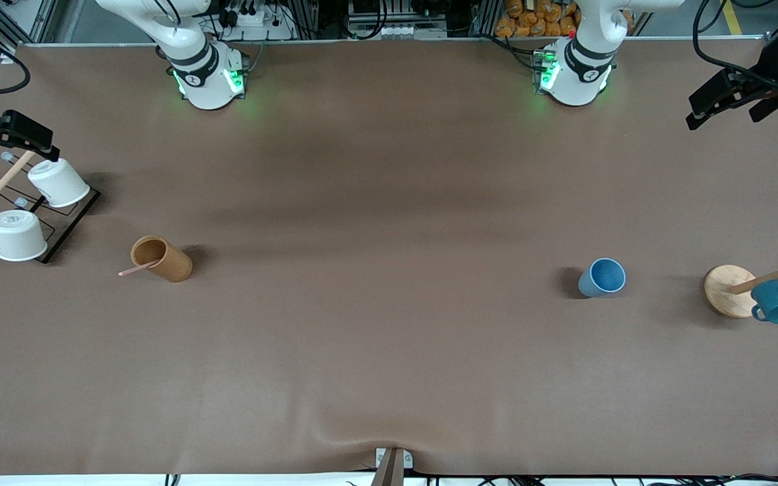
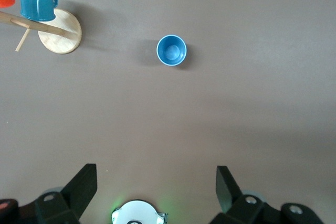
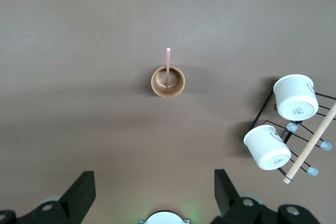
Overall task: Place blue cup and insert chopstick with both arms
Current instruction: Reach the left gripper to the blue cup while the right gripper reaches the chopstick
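My left gripper (image 2: 156,192) and right gripper (image 3: 154,195) hang spread and empty; the blue cup (image 1: 602,277), at nine o'clock of the wooden stand (image 1: 730,290), looks light and rigid, best pinched across its rim, and the chopstick (image 1: 138,269), leaning in the brown holder (image 1: 161,258), looks thin and slippery, best taken by its exposed upper end.

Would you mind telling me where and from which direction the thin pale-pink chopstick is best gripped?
Probably by the free upper end of the thin pale-pink chopstick, coming from above. It leans in the upright brown cylinder, so only that part sticks out past the rim.
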